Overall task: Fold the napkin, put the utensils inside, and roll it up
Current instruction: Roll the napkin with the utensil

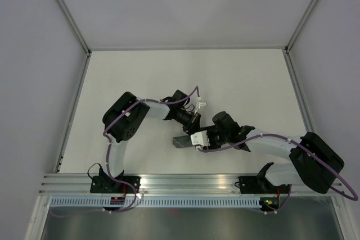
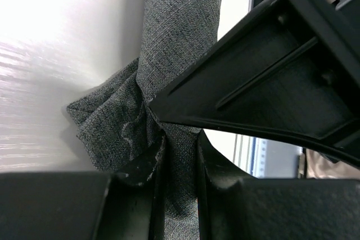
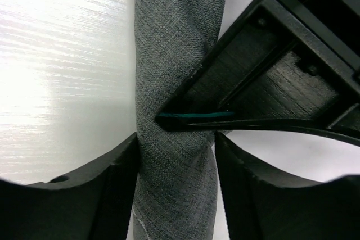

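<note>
rolled napkin (image 3: 174, 54) lying on white table (image 1: 140, 82); left gripper (image 2: 180, 150) pinching its fabric; right gripper (image 3: 177, 144) closing round the roll

The left gripper (image 2: 179, 158) pinches a rolled grey napkin (image 2: 180, 37) on the white table (image 2: 67, 54). Loose cloth bunches out left of the pinch. From the napkin's right, a black finger (image 2: 264, 77) touches the roll with its tip.
</note>
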### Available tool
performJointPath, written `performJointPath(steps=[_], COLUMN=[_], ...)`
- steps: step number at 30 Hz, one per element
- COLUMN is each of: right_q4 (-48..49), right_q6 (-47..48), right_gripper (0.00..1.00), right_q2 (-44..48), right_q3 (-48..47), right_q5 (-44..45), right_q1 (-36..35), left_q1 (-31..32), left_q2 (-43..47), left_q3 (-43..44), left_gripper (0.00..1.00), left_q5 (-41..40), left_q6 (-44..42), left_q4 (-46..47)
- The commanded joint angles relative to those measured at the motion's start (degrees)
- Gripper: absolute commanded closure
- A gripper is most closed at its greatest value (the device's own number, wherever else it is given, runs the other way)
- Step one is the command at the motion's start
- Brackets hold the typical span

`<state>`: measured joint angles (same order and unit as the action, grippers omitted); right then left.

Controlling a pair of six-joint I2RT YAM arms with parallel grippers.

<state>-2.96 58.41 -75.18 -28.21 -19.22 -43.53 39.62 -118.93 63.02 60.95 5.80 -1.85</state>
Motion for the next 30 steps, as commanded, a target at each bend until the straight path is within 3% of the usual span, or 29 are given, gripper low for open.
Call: performJointPath(steps=[1, 4, 6, 9, 17, 22, 30], right_q4=[-2.2, -4.3, -5.5, -8.2, -13.3, -17.4, -21.6], right_q6=[0.8, 0.9, 0.7, 0.2, -2.6, -6.2, -15.8], right_gripper=[0.41, 0.5, 0.64, 0.7, 0.78, 0.79, 0.82], right_q2=[-2.0, -2.7, -3.1, -3.9, -6.7, -10.2, -15.7], right_q3=[-1.1, -1.4, -2.3, -3.4, -6.0, -9.7, -17.0], right_q5=[2.0, 2.6, 3.0, 3.3, 4.2, 3.9, 3.1], right_q1=[-0.3, -0.3, -0.3, -0.3, -0.3, -0.2, 0.3], left_q1=[0.0, -0.3, -0.7, -1.8, -5.9, -9.5, -15.4], left_q2=[-4.7, -4.1, -2.9, -0.5, 7.6, 12.7, 28.4], left_q3=[-2.1, -1.7, -1.6, -2.1, -1.3, -1.2, -7.5], left_gripper=[0.92, 0.8, 0.7, 0.62, 0.57, 0.56, 0.56], left_q5=[-3.6, -3.7, -4.4, -6.1, -11.1, -22.0, -42.5], left_q6=[-0.9, -0.6, -0.1, 2.3, 8.4, 12.9, 20.7], left_q4=[-9.6, -9.7, -9.5, -7.1, -2.9, -3.0, -4.0])
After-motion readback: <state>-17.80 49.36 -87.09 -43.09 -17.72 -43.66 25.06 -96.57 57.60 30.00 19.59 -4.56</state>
